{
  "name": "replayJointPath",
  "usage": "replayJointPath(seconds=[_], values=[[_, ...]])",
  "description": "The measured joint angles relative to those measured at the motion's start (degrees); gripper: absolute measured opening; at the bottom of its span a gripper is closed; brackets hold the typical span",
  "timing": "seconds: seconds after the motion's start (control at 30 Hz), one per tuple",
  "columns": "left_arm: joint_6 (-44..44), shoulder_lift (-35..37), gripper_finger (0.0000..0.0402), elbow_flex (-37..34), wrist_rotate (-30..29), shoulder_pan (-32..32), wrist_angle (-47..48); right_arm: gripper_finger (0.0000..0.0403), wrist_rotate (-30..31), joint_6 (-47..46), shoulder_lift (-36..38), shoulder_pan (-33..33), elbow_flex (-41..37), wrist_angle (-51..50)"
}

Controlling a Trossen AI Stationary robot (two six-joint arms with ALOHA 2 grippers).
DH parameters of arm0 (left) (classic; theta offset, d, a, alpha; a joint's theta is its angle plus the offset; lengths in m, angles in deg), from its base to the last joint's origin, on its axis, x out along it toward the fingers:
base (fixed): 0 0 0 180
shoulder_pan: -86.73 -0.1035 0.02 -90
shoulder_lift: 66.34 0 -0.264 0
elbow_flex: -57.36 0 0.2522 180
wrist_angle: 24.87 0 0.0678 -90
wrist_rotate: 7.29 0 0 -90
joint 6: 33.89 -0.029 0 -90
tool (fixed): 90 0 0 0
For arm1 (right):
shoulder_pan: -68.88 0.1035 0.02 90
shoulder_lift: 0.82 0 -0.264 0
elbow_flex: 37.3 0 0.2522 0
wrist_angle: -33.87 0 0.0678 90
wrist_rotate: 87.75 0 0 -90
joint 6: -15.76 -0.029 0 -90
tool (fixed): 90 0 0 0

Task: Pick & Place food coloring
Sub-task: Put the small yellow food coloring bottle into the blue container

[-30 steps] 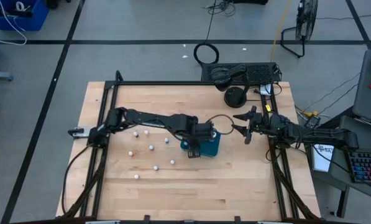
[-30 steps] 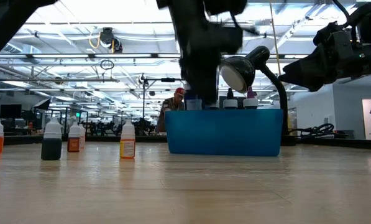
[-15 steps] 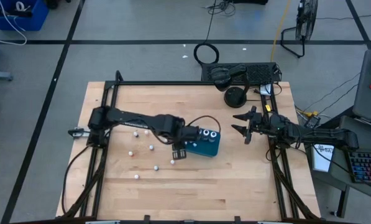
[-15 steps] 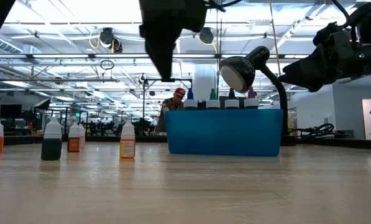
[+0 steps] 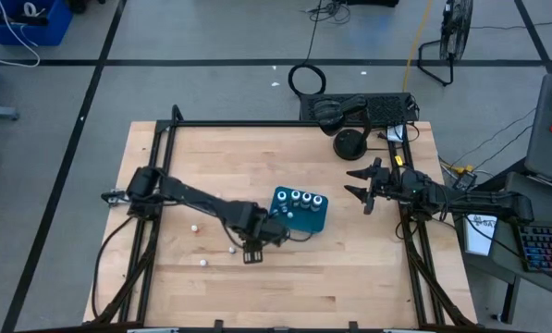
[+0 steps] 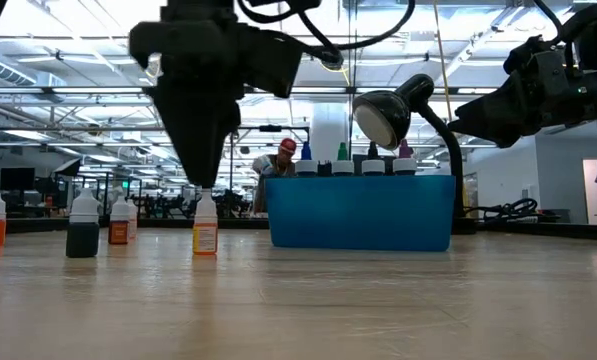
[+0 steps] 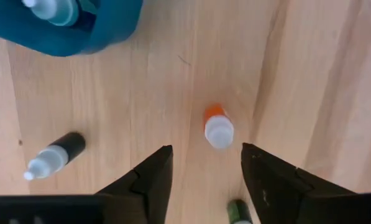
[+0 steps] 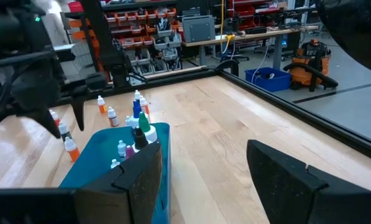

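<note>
Directly beneath the left gripper (image 7: pixel 202 163), fingers spread wide: small orange-bodied, white-capped food coloring bottle (image 7: pixel 218 127), upright, between the tips.

Dark jointed arms — black looped cables, seemingly matte.

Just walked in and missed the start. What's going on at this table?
The robot is moving small food coloring bottles into a teal box, which already holds several. The left gripper is open and empty, hovering above an orange bottle that stands on the table. A few other bottles are out on the wood too. The right gripper waits in the air at the box's far side.
</note>
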Motion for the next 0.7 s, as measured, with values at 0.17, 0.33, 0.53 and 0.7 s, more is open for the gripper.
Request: replayJointPath(seconds=[0.17, 0.33, 0.53, 0.7], values=[[1.2, 0.0, 0.022, -3.6, -1.8, 1.1, -6.7, 0.0224, 0.0, 0.0, 0.0, 0.0, 0.0, 0.0], [2.0, 0.0, 0.0229, -6.6, -1.1, 1.1, -9.2, 0.0224, 0.0, 0.0, 0.0, 0.0, 0.0, 0.0], [2.8, 0.0, 0.023, -9.3, 0.6, 1.1, -12.6, 0.0224, 0.0, 0.0, 0.0, 0.0, 0.0, 0.0], [2.5, -0.1, 0.023, -11.4, 1.5, 1.0, -16.9, 0.0224, 0.0, 0.0, 0.0, 0.0, 0.0, 0.0]])
